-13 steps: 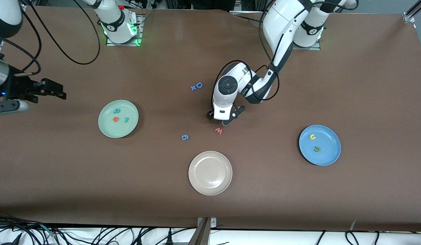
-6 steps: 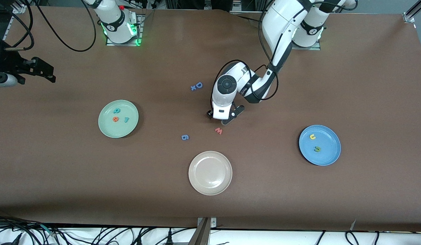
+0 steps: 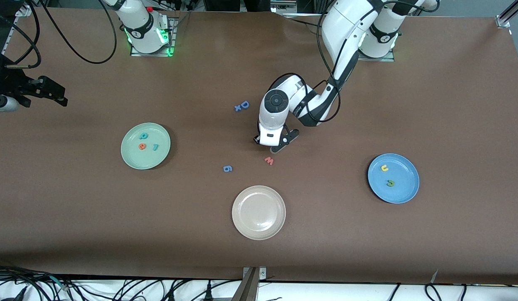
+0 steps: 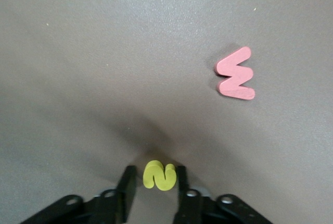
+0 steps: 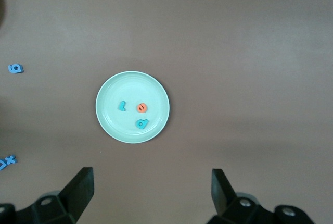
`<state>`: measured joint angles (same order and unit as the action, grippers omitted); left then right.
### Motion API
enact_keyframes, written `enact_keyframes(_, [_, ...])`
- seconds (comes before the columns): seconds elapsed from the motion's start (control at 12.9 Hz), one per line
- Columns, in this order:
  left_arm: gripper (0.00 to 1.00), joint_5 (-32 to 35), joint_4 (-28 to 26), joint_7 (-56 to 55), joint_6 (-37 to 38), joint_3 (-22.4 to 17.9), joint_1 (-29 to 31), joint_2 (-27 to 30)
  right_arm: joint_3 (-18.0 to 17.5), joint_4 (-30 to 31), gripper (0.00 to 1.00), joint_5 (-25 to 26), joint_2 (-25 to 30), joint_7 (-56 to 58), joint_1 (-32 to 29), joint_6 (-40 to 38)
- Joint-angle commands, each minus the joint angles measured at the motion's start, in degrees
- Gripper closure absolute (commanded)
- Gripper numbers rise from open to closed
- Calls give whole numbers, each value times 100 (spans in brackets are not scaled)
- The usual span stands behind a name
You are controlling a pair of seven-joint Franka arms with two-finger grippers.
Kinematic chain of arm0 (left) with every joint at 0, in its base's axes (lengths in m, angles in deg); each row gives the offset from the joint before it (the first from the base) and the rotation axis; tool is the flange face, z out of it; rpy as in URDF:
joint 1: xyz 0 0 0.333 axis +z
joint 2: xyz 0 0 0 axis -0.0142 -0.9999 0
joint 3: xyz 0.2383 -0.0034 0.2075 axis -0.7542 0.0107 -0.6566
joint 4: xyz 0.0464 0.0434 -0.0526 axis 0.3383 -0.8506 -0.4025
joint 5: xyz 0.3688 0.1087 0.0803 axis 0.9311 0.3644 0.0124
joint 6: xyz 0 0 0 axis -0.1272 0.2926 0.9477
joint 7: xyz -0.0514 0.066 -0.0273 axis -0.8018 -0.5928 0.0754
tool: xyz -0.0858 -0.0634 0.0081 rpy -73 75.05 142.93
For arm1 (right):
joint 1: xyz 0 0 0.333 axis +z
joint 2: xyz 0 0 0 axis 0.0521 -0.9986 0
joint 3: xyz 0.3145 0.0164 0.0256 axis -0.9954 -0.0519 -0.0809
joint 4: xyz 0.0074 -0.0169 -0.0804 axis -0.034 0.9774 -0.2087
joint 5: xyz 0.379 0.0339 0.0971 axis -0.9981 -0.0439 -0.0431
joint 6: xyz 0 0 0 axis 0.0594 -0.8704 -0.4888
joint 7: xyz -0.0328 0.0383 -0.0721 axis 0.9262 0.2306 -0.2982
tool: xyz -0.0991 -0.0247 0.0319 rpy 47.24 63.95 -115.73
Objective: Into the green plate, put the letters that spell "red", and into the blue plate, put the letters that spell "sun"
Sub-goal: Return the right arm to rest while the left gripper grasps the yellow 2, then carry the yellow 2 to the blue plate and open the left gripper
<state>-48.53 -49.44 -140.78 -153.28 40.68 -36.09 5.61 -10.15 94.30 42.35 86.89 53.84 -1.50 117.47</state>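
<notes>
Left gripper (image 4: 154,182) closing around yellow s (image 4: 159,176) at mid-table, pink w (image 4: 237,74) just beside. Blue plate (image 3: 403,193), toward left arm's end, holds u (image 3: 384,168) and n (image 3: 391,183). Right gripper (image 5: 151,187) spread, waiting above green plate (image 5: 106,122). Risk: narrow grip on rounded s may slip during lift

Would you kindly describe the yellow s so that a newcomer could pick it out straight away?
Find the left gripper, low at the middle of the brown table, farther from the front camera than the beige-white plate. It is closing around the yellow s. Its nearest neighbour, the w, is pink-red and lies loose on the table.
</notes>
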Motion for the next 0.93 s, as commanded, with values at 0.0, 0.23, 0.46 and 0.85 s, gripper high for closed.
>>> enact_keyframes(0.0, [87, 200, 80, -178, 18, -43, -45, -138, -54, -2, 0, 40, 58, -21, -43, -97])
enact_keyframes(0.23, [92, 192, 63, 364, 114, -78, 51, -25, -88, -2, 0, 40, 67, -65, -34, -149])
enact_keyframes(0.46, [92, 192, 19, 1470, 850, -236, 384, 378, -80, -10, 0, 23, 49, -22, -34, -149])
enact_keyframes(0.85, [91, 192, -8, 3720, 1993, -895, 806, 977, -89, -10, 0, 14, 49, -22, -34, -149])
